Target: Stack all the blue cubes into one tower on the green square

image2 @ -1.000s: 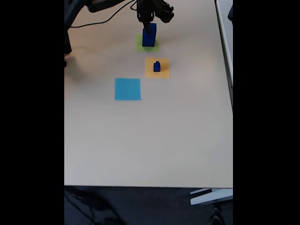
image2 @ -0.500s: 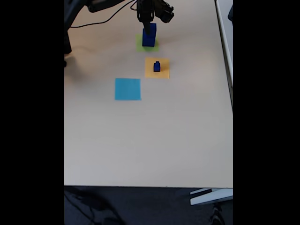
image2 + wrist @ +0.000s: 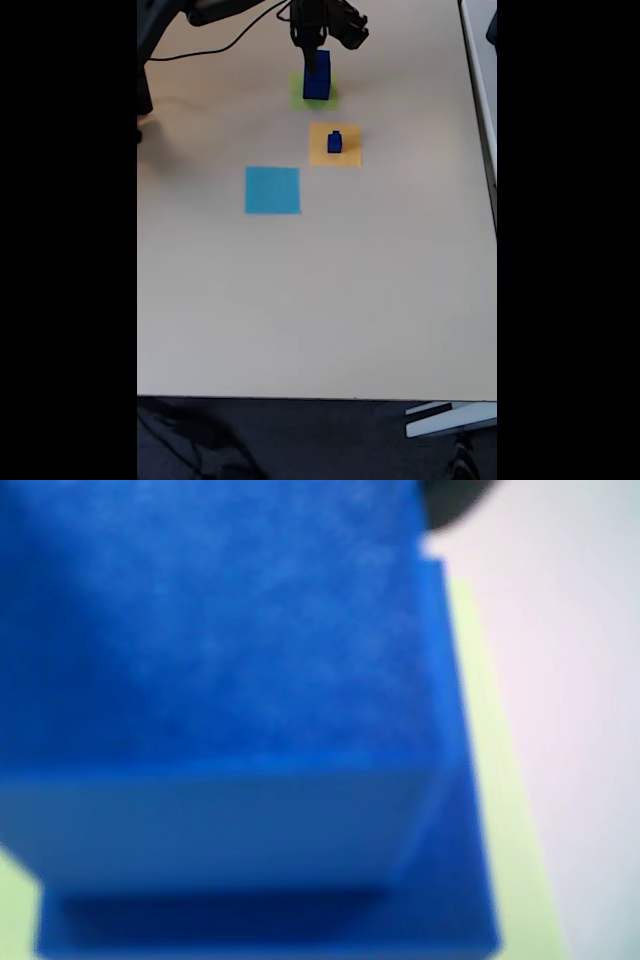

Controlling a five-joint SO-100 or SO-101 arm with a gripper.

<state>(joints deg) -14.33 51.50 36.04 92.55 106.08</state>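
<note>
A medium dark blue solid cube (image 3: 210, 680) sits on top of a larger dark blue solid cube (image 3: 450, 900), whose edge juts out below and to the right of it in the wrist view. The pair forms a short tower (image 3: 317, 76) standing on the flat lime-green paper square (image 3: 297, 97), near the far edge of the pale beige surface (image 3: 320, 300) in the fixed view. Strips of the green paper show at the right and lower left of the wrist view, so the tower stands within the square.

The black tool (image 3: 318, 48) hangs directly above the tower, at or touching its top. Whether its jaws grip the medium cube or have let go cannot be told; the close view is blurred and the distant view too small.

The smallest dark blue solid cube (image 3: 334, 143) rests apart from the tower on a flat orange-yellow paper square (image 3: 345, 155), just nearer the camera than the green one. It likely goes on top last, being smallest. A flat light blue paper square (image 3: 272, 190) lies further forward and to the left, bare. A black cable (image 3: 215, 48) trails across the far left of the surface. Nothing stands between the tower and the small cube.
</note>
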